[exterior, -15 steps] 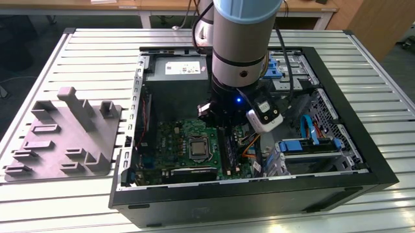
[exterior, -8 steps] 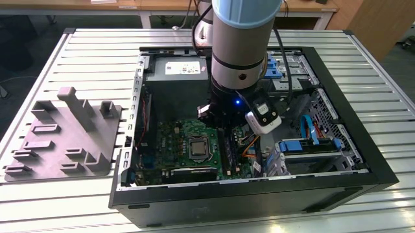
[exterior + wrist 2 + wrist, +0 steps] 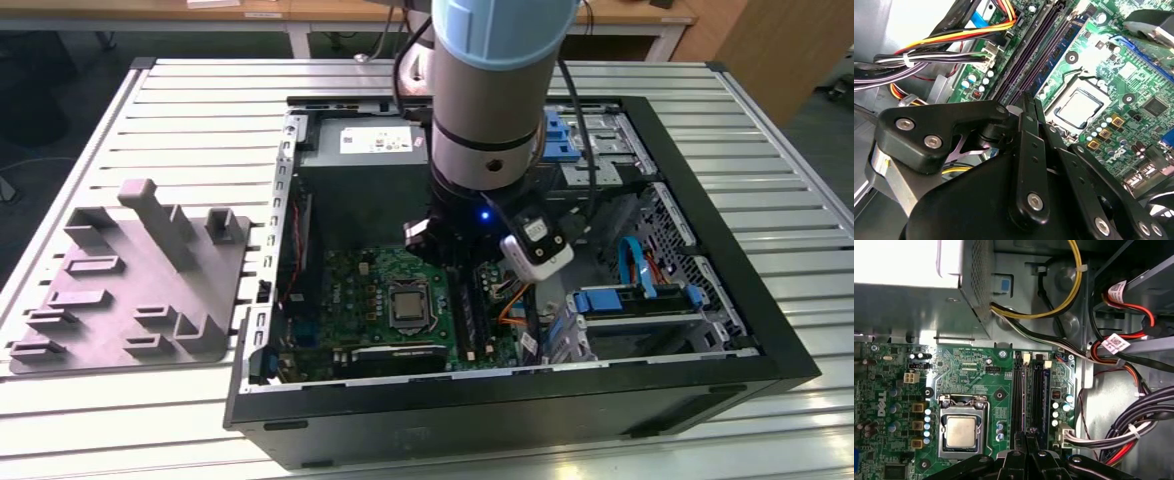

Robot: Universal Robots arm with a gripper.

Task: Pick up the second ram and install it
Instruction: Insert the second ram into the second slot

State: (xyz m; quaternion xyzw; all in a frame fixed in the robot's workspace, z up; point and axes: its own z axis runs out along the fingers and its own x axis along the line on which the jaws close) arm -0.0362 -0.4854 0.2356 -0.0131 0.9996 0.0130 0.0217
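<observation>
- Arm point(image 3: 489, 90) is down inside the open PC case point(image 3: 694, 395), which lies on its side on the slatted surface point(image 3: 200, 110). Tool end sits right over the memory slots point(image 3: 1030, 390), just beside the CPU socket point(image 3: 961, 432).
- Gripper point(image 3: 1030, 102) in the second wrist view: fingers point(image 3: 1026, 125) drawn narrow and pressed together, tips right at the near end of the slot rows. Whether a board edge is pinched between them can't be told; the linkage covers that spot.
- The second ram point(image 3: 1061, 47): the second wrist view shows a dark stick with black chips standing upright in the slot row, running away from the fingertips. Judged to be the task's stick, at or in its slot; full seating can't be confirmed from here.
- In the first wrist view the fingertips point(image 3: 1030, 436) line up with the long axis of the slots. Likely reason: pushing force goes straight down along the stick's top edge instead of twisting it.
- Slot latches point(image 3: 1026, 358) at the far end are pale tabs; open or snapped, can't tell.
- Grey holder block point(image 3: 127, 275) stands on the surface outside the case, on the exterior view's left, well apart from the arm. No stick visible in its posts.
- Cable bundles point(image 3: 1134, 430) run beside the slots but stay off the slot row.
</observation>
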